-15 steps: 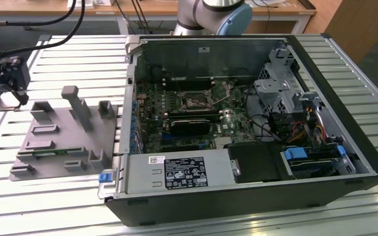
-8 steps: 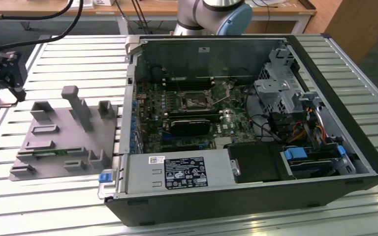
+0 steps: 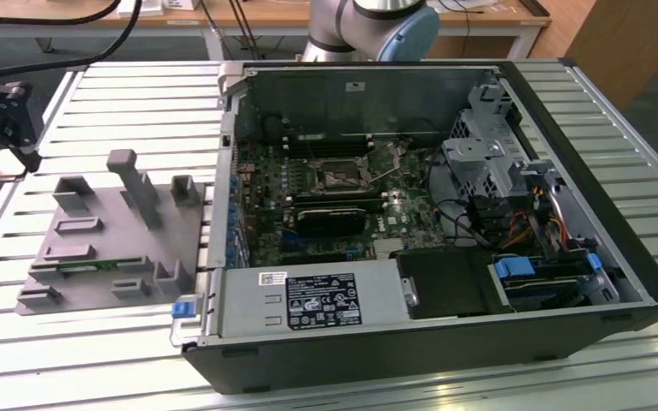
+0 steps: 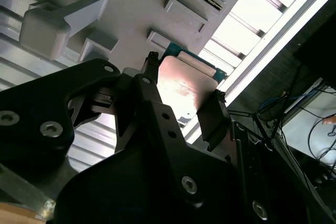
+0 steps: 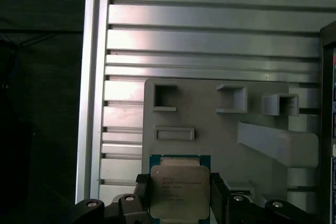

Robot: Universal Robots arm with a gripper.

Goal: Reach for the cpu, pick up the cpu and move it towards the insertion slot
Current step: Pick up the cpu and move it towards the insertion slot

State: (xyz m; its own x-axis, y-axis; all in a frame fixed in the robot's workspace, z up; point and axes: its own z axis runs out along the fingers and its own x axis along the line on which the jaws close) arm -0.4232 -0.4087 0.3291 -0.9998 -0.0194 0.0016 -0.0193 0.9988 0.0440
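At the exterior view's left the gripper [image 3: 0,158] hangs over the edge of the slatted surface [image 3: 134,103], clear of the grey fixture plate [image 3: 112,240]. In both wrist views its jaws are drawn in on the cpu [image 5: 180,191], one of the fingers [image 5: 218,190] on each of two opposite edges, so the chip's silvery top faces the first wrist camera. Whether it has fully left the plate is hard to tell, but it looks lifted.

Further right stands the open computer case [image 3: 558,137]. The insertion slot [image 3: 338,175] is on the board inside it, above the black card [image 3: 331,218] and well apart from the gripper.

The step in hand looks like the carry toward that socket. Doing it well probably means holding the chip flat, with pressure on the edges alone. The path should pass above the fixture's upright posts [image 3: 134,184] and the case's near wall. A slow, level travel should stop the chip from twisting between the fingers. The socket's frame is barely wider than the chip, so squareness matters.
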